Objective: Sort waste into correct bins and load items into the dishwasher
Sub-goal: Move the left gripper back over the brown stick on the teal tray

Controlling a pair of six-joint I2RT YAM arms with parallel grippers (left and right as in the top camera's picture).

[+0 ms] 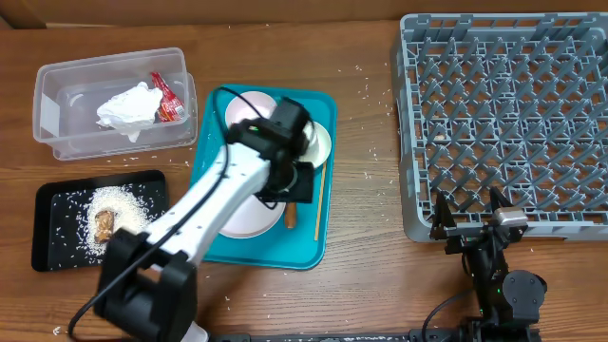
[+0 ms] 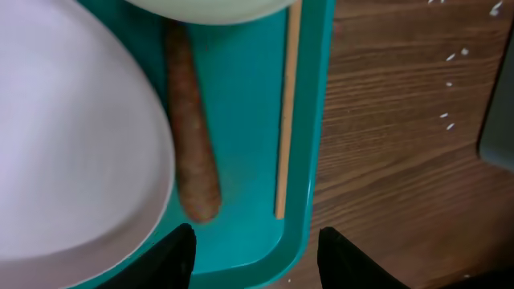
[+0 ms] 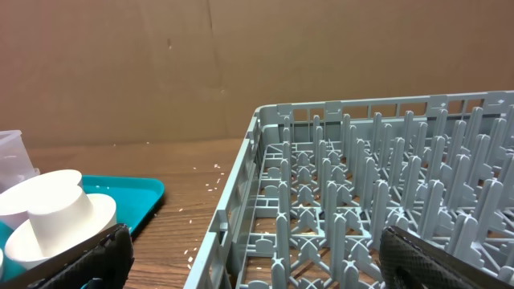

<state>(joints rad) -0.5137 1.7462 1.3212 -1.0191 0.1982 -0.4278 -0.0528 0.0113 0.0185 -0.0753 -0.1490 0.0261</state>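
Note:
Over the near right corner of the teal tray point(image 2: 241, 160), my left gripper point(image 2: 259, 250) is open with nothing between its fingers. Just ahead of it lie a long brown food scrap point(image 2: 191, 136) and a thin wooden stick point(image 2: 287, 112), side by side. A large white plate point(image 2: 72, 144) sits left of the scrap. From overhead, the left gripper point(image 1: 293, 190) hovers above the scrap point(image 1: 291, 217) and the stick point(image 1: 320, 199). My right gripper point(image 1: 470, 223) stands open at the near edge of the grey dish rack point(image 1: 503, 123), holding nothing.
A clear tub point(image 1: 57, 104) at the back left holds a crumpled napkin point(image 1: 128, 106) and a red wrapper point(image 1: 166, 95). The black tray point(image 1: 57, 242) holds rice and a lumpy brown scrap point(image 1: 104, 223). Small white dishes point(image 3: 56, 217) stand on the teal tray. Rice grains dot the table.

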